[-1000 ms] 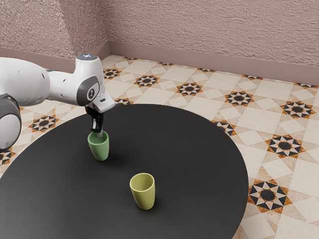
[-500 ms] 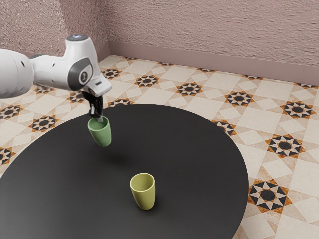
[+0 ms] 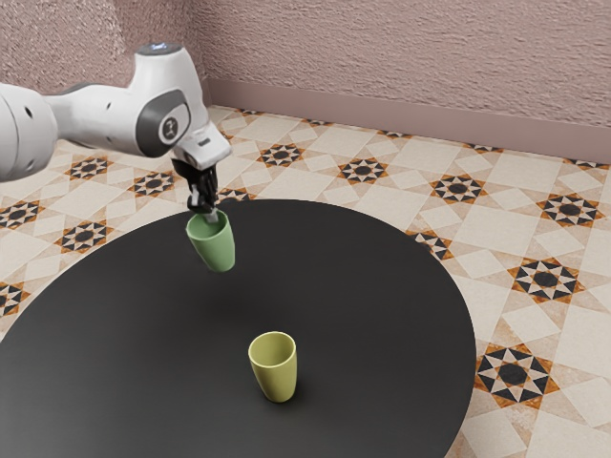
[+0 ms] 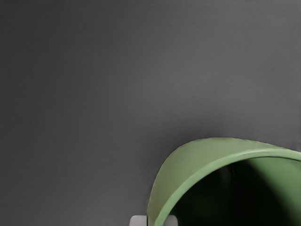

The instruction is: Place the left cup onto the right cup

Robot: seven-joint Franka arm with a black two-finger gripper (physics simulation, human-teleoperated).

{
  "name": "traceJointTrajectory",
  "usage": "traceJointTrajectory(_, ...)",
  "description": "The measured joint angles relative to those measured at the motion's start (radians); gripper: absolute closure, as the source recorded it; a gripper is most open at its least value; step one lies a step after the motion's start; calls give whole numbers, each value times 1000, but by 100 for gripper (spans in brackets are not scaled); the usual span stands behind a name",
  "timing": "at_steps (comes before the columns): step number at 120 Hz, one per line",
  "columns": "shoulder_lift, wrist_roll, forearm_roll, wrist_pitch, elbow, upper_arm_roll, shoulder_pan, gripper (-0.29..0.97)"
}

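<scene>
My pincer grips the green cup by its rim. The cup hangs tilted in the air, higher than the yellow cup and well off toward the exterior view's left of it. The yellow cup stands upright on the table.

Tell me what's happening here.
The arm's gripper is shut on the rim of the green cup, holding it tilted in the air above the black table. The yellowish cup stands upright on the table, nearer the camera. The held cup is not yet over it, so stacking is not done.
</scene>
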Motion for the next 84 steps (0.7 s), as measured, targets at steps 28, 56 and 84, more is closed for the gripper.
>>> traceJointTrajectory(28,-22,-34,-4,-52,0,1,-44,79)
traceJointTrajectory(56,-40,-74,2,-86,0,1,-93,79)
traceJointTrajectory(84,-49,-114,28,-105,0,2,-138,79)
